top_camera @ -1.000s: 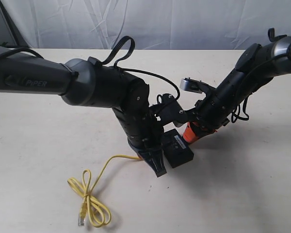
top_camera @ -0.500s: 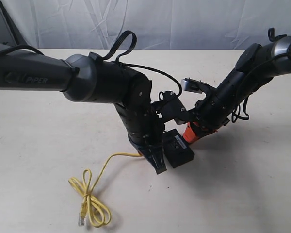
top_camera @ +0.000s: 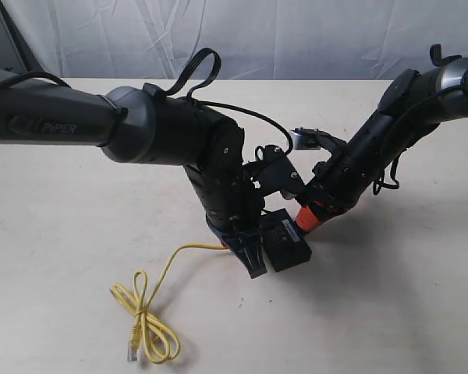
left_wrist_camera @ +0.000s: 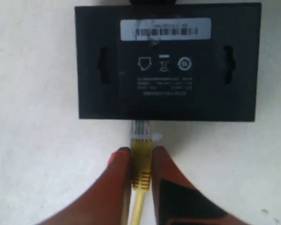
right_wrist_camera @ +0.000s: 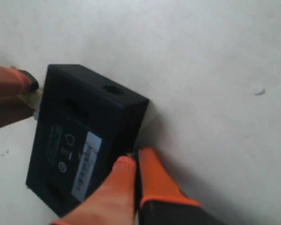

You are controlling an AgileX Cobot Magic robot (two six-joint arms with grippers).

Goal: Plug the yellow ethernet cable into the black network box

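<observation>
The black network box [top_camera: 288, 240] lies flat on the table, white label up [left_wrist_camera: 165, 29]. My left gripper [left_wrist_camera: 141, 157] is shut on the yellow ethernet cable [left_wrist_camera: 141, 161] just behind its clear plug [left_wrist_camera: 141, 129], whose tip meets the box's near side [left_wrist_camera: 166, 112]. The cable trails left to a looped bundle [top_camera: 144, 319] with a free plug [top_camera: 130, 352]. My right gripper [right_wrist_camera: 135, 161] is shut, empty, its orange fingertips pressed against the box's opposite side [right_wrist_camera: 124, 122]. In the exterior view, the left gripper [top_camera: 249, 261] is at the box's left and the right gripper [top_camera: 306, 222] at its right.
The pale tabletop [top_camera: 390, 296] stretches around the box. A wrinkled white cloth backdrop [top_camera: 257, 35] hangs behind the table. Black arm cables [top_camera: 199, 74] loop above the left arm.
The left arm has barely moved, keeping the plug at the box. The right gripper has turned a little against the box's far side.
</observation>
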